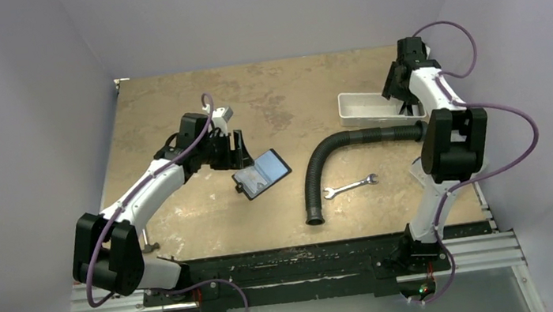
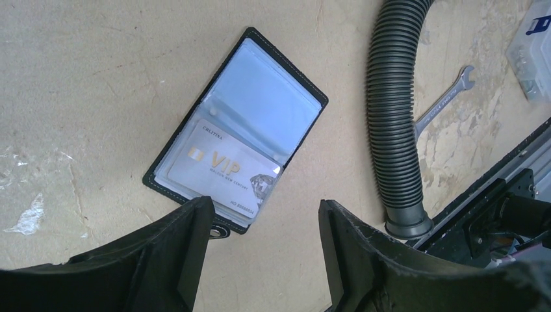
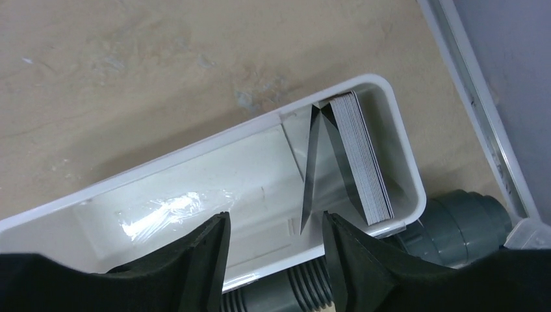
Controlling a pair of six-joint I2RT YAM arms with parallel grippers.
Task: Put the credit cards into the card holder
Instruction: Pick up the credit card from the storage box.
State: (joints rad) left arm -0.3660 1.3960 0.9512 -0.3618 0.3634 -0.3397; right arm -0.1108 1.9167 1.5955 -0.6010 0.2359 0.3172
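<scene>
Lying open on the table (image 2: 84, 97), the card holder (image 2: 260, 97) shows its clear sleeves face up. A pale card marked VIP (image 2: 224, 170) sits across its lower half, one corner reaching the holder's near edge. The other credit cards (image 3: 364, 162) stand on edge as a tight stack at the right end of the white tray (image 3: 214, 140), well apart from the holder. One loose card (image 3: 312, 175) leans away from the stack.

The left gripper (image 2: 266, 207) hangs just beside the holder's near edge, jaws spread and holding nothing. The right gripper (image 3: 274, 221) is over the tray with jaws parted, the loose card's lower end showing between the fingertips. Whether it touches them cannot be told.

A ribbed grey hose (image 2: 390, 110) and a silver wrench (image 2: 445, 101) lie between holder and tray.
</scene>
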